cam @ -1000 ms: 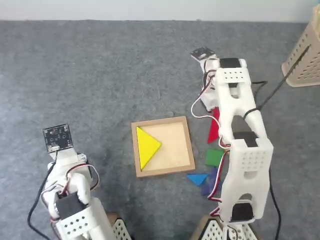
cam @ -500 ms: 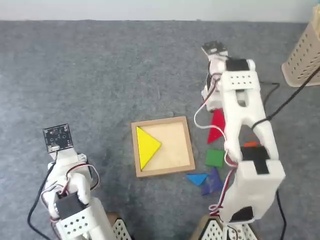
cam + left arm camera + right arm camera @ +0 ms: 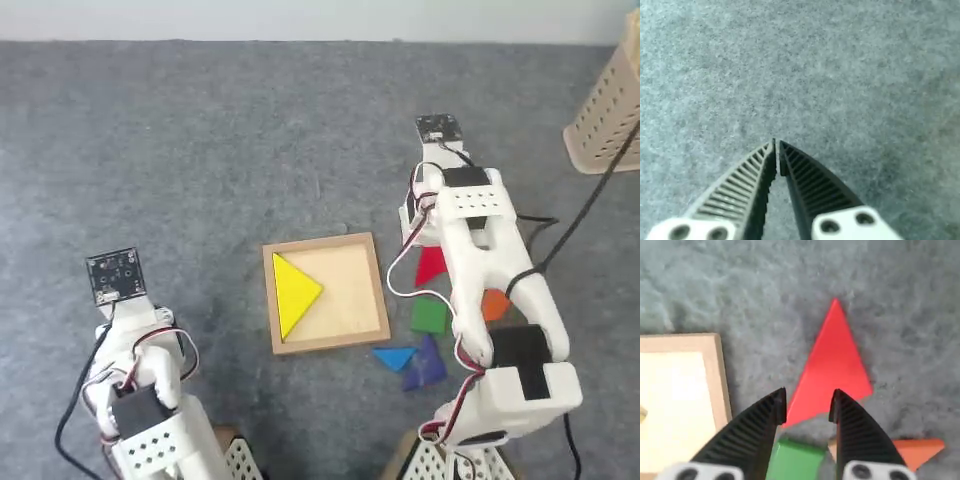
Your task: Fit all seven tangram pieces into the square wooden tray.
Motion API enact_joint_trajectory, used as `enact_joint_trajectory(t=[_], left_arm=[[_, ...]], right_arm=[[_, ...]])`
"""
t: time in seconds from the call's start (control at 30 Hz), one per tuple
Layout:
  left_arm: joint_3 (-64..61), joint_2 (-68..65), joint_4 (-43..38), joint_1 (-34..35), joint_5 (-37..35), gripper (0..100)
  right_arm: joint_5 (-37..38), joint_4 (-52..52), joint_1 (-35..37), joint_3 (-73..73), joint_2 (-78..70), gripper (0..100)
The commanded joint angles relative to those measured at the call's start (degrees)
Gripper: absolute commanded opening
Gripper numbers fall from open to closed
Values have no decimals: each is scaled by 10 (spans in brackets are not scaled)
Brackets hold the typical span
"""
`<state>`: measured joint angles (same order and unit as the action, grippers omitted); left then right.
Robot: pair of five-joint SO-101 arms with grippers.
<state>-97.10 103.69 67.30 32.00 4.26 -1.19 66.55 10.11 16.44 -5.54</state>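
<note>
**High view.** The step in hand was judged to be pickup of the red triangle (image 3: 431,265). It would go best with a straight descent, then a lift clear of the tray (image 3: 320,243) rim before carrying left. The tray held only the yellow triangle (image 3: 295,290), against its left wall. The red triangle lay on the carpet (image 3: 200,150) just right of the tray, partly under the right arm (image 3: 480,240), with the green square (image 3: 429,315) just nearer.

**Left wrist view.** No action appeared called for. The left gripper (image 3: 776,146) had its jaws together over bare carpet.

**Right wrist view.** The jaws should close on the triangle alone, not on the green square (image 3: 795,457). The right gripper (image 3: 807,402) stood with jaws apart and empty, straddling one end of the red triangle (image 3: 832,365). Contact could not be told. The orange piece (image 3: 915,447) lay just beside.
</note>
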Motion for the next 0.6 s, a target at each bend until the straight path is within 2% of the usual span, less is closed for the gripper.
enact_joint_trajectory(t=[0.0,0.1,0.23,0.37,0.57], left_arm=[[5,4,4,-2,-9,13],[5,4,4,-2,-9,13],[5,4,4,-2,-9,13],[5,4,4,-2,-9,13],[5,4,4,-2,-9,13]], right_arm=[[-12,43,4,-58,-18,216],[-13,61,4,-86,-46,252],[-11,50,2,-112,-73,252],[28,81,-15,-142,-100,256],[27,79,-29,-149,-145,257]])
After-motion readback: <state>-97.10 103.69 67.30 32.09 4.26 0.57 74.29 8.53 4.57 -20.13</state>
